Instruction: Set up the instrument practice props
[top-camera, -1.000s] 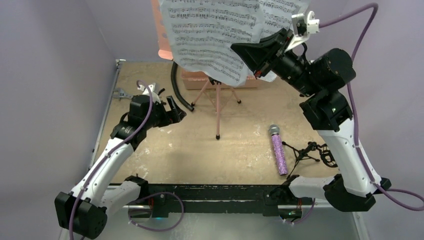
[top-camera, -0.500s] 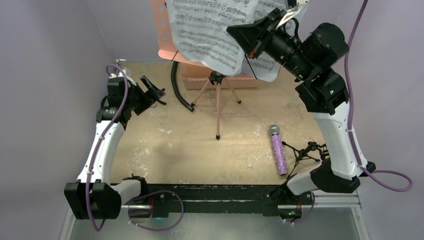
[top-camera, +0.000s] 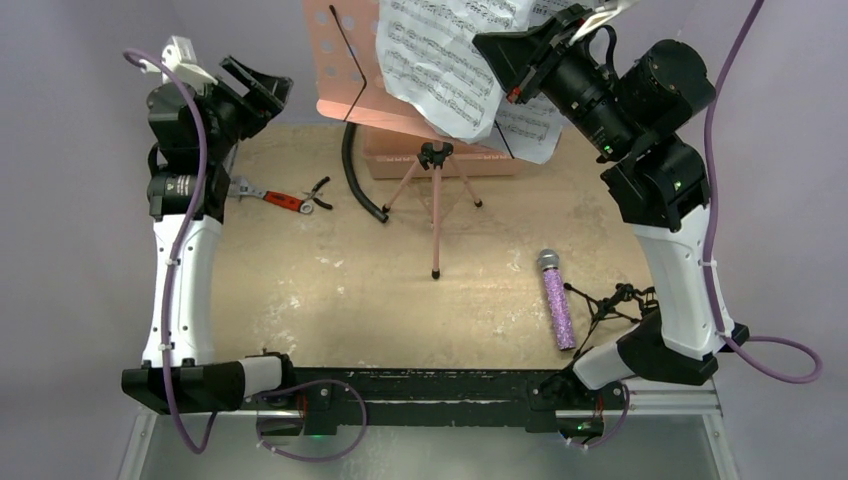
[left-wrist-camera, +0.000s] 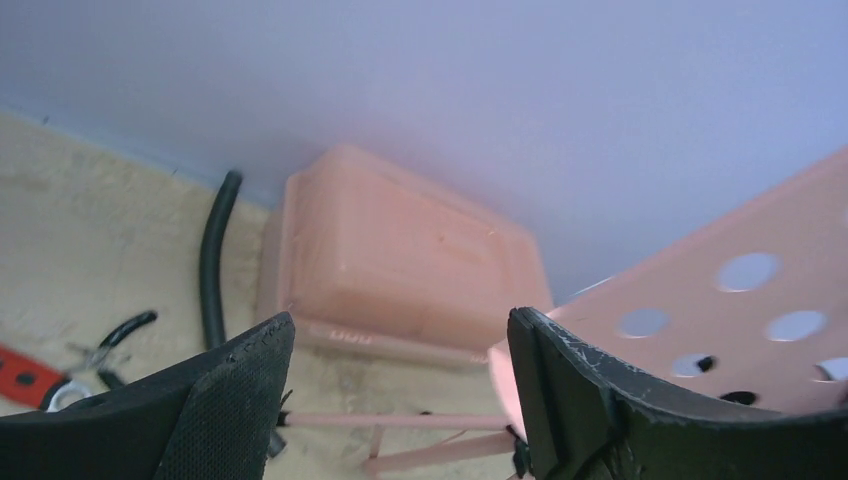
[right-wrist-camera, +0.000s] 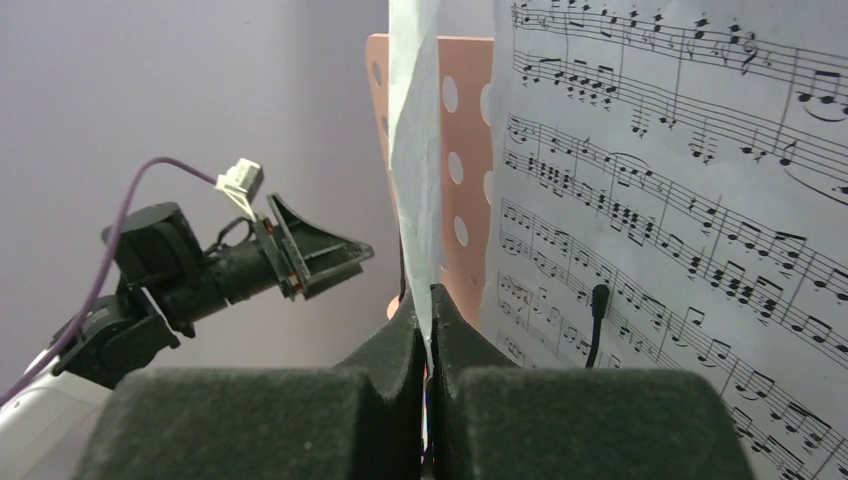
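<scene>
Sheet-music page (right-wrist-camera: 415, 150) pinched edge-on in my right jaws, held high at pink perforated music stand (top-camera: 335, 85), far centre. Second page (right-wrist-camera: 700, 200) lies against stand face. Stand's tripod feet on desk (top-camera: 330, 300). Purple microphone (top-camera: 556, 308) lies near right, black tripod mic stand (top-camera: 620, 300) just beside it. My left jaws spread, empty, raised far left, facing stand. Pink box (left-wrist-camera: 390, 260) behind tripod; wrench (top-camera: 262, 194), pliers (top-camera: 318, 190) far left.

One music stand (top-camera: 345, 60), two sheets (top-camera: 440, 60), one microphone (top-camera: 558, 310), one mic stand (top-camera: 615, 305), one box (top-camera: 385, 160), one wrench (top-camera: 270, 196), one pliers (top-camera: 319, 191), one hose (top-camera: 355, 180).
</scene>
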